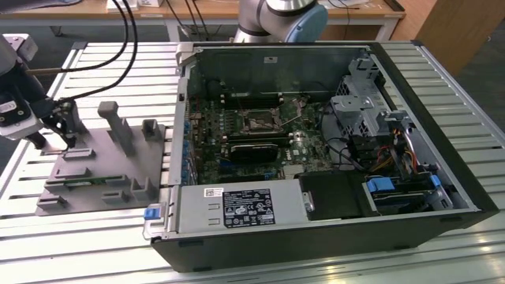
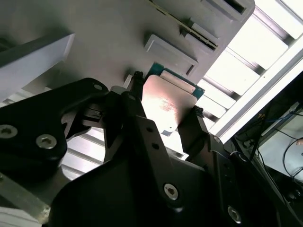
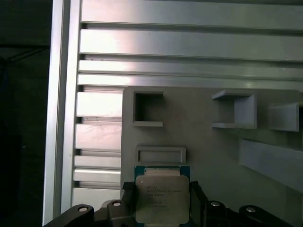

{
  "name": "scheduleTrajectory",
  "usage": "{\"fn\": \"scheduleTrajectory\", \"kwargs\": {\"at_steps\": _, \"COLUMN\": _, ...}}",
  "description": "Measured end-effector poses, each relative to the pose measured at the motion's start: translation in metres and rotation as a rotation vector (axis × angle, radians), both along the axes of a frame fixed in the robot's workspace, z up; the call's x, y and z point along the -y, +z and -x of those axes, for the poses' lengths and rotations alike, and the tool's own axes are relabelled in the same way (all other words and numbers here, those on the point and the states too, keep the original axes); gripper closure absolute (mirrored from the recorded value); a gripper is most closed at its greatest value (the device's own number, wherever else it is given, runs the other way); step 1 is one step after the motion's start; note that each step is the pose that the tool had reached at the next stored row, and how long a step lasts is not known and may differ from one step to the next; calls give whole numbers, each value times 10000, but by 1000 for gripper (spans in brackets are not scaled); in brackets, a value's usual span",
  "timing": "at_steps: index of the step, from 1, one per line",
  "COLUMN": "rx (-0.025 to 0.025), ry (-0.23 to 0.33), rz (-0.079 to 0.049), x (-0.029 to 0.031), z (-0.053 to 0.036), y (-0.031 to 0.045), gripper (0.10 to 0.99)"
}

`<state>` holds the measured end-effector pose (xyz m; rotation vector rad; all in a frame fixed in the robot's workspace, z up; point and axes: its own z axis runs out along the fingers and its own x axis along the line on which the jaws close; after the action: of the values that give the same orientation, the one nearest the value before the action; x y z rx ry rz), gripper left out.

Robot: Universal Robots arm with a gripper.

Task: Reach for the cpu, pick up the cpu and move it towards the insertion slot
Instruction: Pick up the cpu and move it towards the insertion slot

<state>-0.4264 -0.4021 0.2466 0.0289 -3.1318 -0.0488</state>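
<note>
Gripper (image 1: 52,141) at exterior view's left, over grey fixture (image 1: 110,177). Cpu (image 3: 161,201) sits between fingers (image 2: 136,97) in both wrist views. Jaws wide, closed in on two opposite edges; contact looks made, so judged gripped. Cpu in air at fixture's edge, clearly lifted. Slot (image 1: 259,122) well apart toward exterior view's right, inside case (image 1: 332,236).

Judgement, grip step: hold by edges only, keep chip level and centred, no tilt.
</note>
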Motion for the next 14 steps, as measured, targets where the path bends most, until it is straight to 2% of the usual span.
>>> {"fn": "scheduleTrajectory", "kwargs": {"at_steps": 14, "rx": 0, "ry": 0, "rz": 0, "x": 0, "z": 0, "y": 538, "gripper": 541}}
